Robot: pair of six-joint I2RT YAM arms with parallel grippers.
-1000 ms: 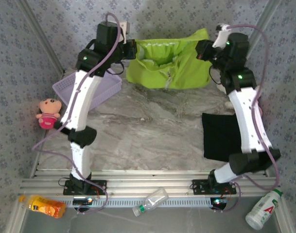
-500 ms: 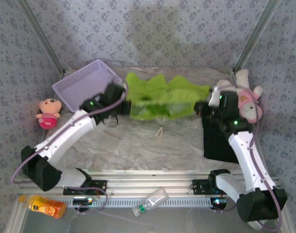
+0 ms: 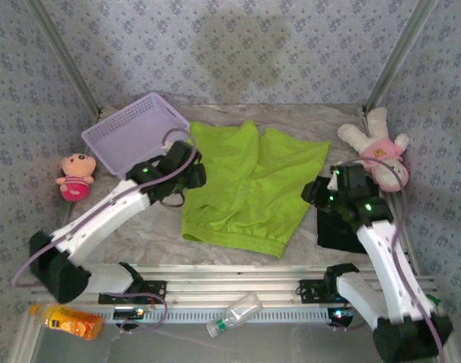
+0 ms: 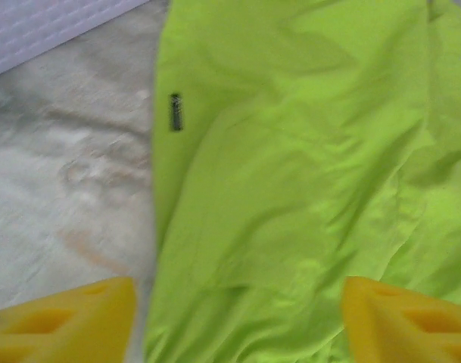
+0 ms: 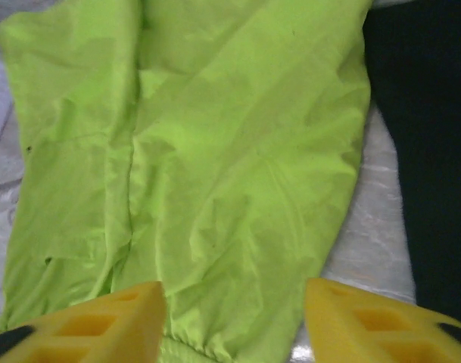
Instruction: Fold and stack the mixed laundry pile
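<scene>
The green shorts lie spread over the table [image 3: 151, 231] ctr in the top view. They are mostly flat w/ soft wrinkles, their long axis running approx 12 to 6 o'clock. The black tee [image 3: 330, 233] sits at 4 o'clock from ctr, partly under the R arm and just beside the green shorts' right edge.

The L gripper [image 3: 194, 175] hangs at the green shorts' 9 o'clock edge. In the left wrist view the L gripper [image 4: 238, 287] has its yellow fingers [image 4: 71, 318] spread wide w/ nothing pinched. The green shorts lie below them w/ a small dark tag [image 4: 175, 111] near their edge. Bare marble shows at 9 o'clock.

The R gripper [image 3: 312, 193] hangs at the shorts' 3 o'clock edge. In the right wrist view the R gripper [image 5: 234, 286] also has its fingers apart and empty over the green shorts [image 5: 215, 151]. The black tee [image 5: 427, 151] is at 3 o'clock, w/ a strip of marble between the two lower down.

The basket [image 3: 132, 132] sits at 10 o'clock on the table. One plush [image 3: 73, 178] is at 9 o'clock, and a second plush [image 3: 378, 147] is at 2 o'clock.
</scene>
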